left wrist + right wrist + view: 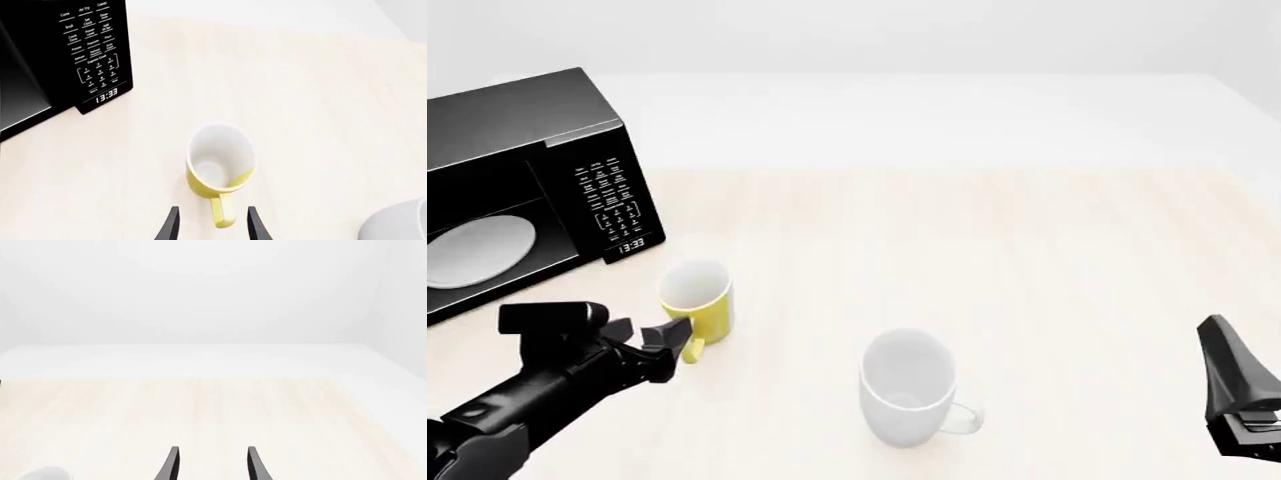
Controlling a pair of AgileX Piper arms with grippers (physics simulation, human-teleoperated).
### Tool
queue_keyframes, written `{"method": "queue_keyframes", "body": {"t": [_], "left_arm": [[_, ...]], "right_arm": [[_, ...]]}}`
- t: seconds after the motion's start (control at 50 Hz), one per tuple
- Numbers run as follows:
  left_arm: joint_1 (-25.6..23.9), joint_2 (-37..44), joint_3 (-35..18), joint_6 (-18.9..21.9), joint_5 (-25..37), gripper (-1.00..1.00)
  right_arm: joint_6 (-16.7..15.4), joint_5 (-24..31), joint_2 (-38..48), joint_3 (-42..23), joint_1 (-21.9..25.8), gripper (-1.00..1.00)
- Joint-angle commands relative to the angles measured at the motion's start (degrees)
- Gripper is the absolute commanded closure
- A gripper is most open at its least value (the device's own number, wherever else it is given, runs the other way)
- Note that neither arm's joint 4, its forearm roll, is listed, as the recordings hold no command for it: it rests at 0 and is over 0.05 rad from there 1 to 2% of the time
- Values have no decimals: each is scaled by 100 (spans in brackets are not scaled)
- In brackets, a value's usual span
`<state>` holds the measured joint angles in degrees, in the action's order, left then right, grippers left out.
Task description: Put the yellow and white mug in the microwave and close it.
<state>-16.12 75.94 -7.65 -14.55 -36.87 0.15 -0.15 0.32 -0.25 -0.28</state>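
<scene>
Pictured on a pale wooden table [988,240]: the yellow and white mug [698,305], standing upright just in front of the microwave [521,190], near its keypad corner, yellow handle [223,212] turned toward the arms. Reaching in from the left, the left claw [667,345], spread wide with empty fingers [171,226] on either side of that handle, not seen to touch it in the left wrist view. At the table's far left, the microwave with door open, white turntable plate [478,248] visible inside, clock display [105,95] reading 13:33. Nearer the table's front, a larger all-white mug [908,388], upright, well apart from the yellow one. At the right edge, the right claw [212,465], also spread wide and empty, hovering above bare table, far from both mugs.
</scene>
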Motion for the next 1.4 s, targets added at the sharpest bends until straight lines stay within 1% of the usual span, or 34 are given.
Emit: {"method": "queue_keyframes", "body": {"t": [0.02, 0.16, 0.3, 0.42, 0.8, 0.84, 0.86, 1.0, 1.1, 1.22, 1.4], "left_arm": [[-42, 341, -42, -66, -186, -100], [-63, 528, -65, -114, -282, -100], [-104, 952, -81, -149, -557, -100], [-121, 1092, -114, -165, -616, -100], [-205, 1921, -200, -287, -1134, -100], [-229, 1895, -180, -309, -1142, -100], [-226, 1887, -176, -309, -1133, 100], [-179, 1694, -89, -250, -1106, 100], [-193, 1320, 24, -187, -1012, 100], [-174, 837, 93, -107, -761, 100], [8, 106, 211, 118, -410, 100]], "right_arm": [[0, 0, 0, 0, -1, -100], [0, 0, 0, 0, -2, -100], [1, 0, 0, 0, 0, -100], [0, 0, 0, 0, 0, -100], [0, 0, 0, 0, 1, -100], [0, 0, 0, 0, 0, -100], [-1, 0, 1, 0, -1, -100], [0, 0, -1, 0, 0, -100], [1, 0, 0, 0, 0, -100], [0, 0, 0, 0, 0, -100], [1, 0, 0, 0, 0, -100]]}}
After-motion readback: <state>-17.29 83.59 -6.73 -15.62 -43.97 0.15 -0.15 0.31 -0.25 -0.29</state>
